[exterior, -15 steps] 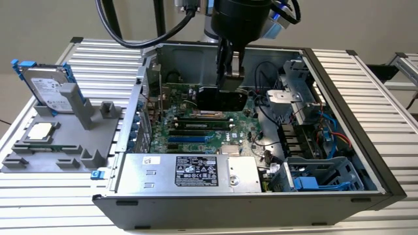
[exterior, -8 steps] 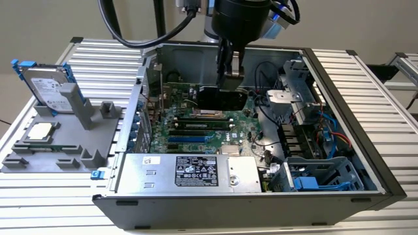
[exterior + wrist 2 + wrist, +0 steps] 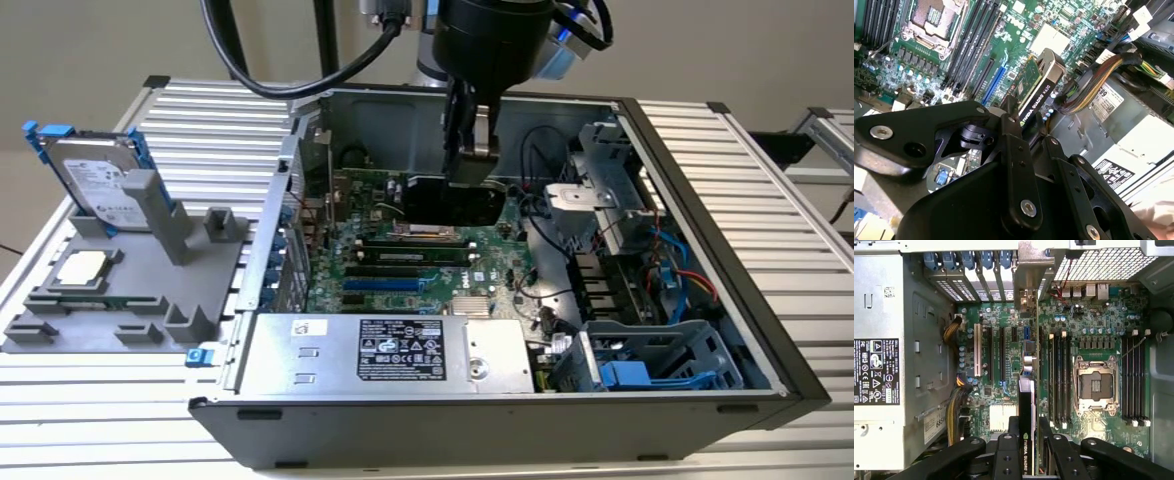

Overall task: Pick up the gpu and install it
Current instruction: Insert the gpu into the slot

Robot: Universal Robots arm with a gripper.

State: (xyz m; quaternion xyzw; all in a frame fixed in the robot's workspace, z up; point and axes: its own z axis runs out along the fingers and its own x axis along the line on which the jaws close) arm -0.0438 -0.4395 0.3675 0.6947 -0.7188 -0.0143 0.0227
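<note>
The claw (image 3: 470,165) grips the gpu (image 3: 454,200) by its upper edge, holding it on edge above the green motherboard (image 3: 400,265) inside the open computer case (image 3: 694,260), near the middle of the exterior view. The card is thin and flat, with a black cover on one face and green board on the other in the second wrist view (image 3: 1035,92).

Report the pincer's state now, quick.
Pincer: shut on the gpu, holding it on edge above the motherboard inside the open computer case.
</note>
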